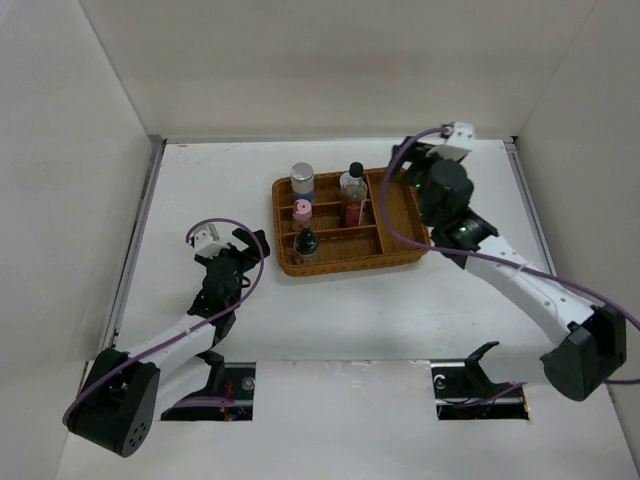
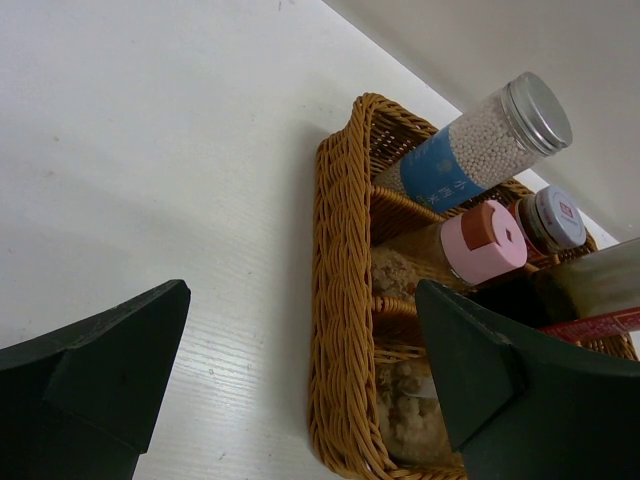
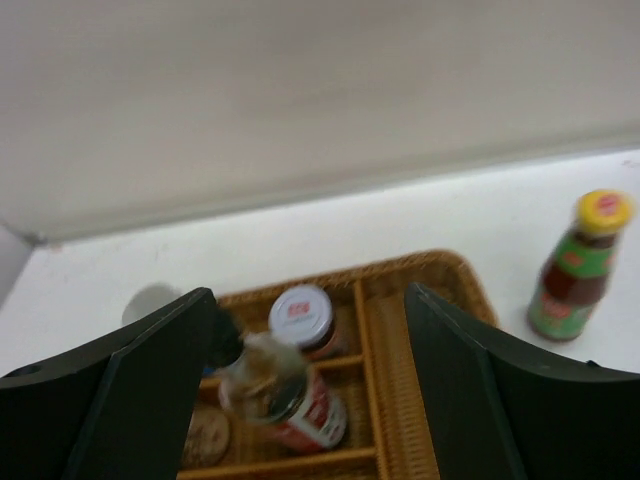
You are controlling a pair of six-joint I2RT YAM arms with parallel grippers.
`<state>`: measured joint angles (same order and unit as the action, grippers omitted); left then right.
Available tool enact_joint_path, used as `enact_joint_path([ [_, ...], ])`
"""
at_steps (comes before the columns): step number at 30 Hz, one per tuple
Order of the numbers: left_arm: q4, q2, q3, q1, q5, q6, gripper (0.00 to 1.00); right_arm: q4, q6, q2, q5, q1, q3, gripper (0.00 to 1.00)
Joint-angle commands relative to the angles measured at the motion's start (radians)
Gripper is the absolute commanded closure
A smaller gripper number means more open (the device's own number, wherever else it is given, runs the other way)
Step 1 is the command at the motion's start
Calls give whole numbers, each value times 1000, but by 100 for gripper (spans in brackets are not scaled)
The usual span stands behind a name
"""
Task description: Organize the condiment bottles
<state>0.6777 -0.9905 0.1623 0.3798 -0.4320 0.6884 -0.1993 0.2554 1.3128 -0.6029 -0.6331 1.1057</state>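
Inside the wicker tray (image 1: 340, 268): silver-capped bottle (image 1: 302, 180), pink-capped bottle (image 1: 300, 210), dark black-capped bottle (image 1: 305, 243), white-lidded jar (image 3: 300, 312), tall clear bottle (image 1: 354, 198). The yellow-capped green bottle (image 3: 572, 270) stands outside, near the tray. The right gripper (image 3: 308, 295) hangs above the tray, jaws wide, empty; the left gripper (image 2: 300, 295) sits beside the tray, jaws wide, empty.

From above, the right arm (image 1: 520, 285) hides the tray's (image 1: 340, 265) right end and the green bottle (image 3: 572, 270). The right wrist view is blurred and its labels are unreadable; a finger (image 3: 130, 400) covers most of the silver cap (image 3: 150, 300). In the left wrist view, a dark bottle (image 2: 575, 285) is cut off by the right edge.
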Motion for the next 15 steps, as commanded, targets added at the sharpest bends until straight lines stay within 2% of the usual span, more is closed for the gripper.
enact_joint_path([
  [1, 52, 7, 20, -5, 12, 7, 0, -26, 31, -50, 54, 138, -32, 16],
  [4, 51, 9, 20, -2, 12, 7, 0, 41, 41, 11, 89, 281, -4, 16],
  [7, 52, 10, 20, -2, 7, 7, 0, 95, 27, 129, 110, 373, 66, 14],
  [15, 59, -17, 22, -5, 10, 7, 0, 161, -7, 391, 156, 476, 255, 14],
])
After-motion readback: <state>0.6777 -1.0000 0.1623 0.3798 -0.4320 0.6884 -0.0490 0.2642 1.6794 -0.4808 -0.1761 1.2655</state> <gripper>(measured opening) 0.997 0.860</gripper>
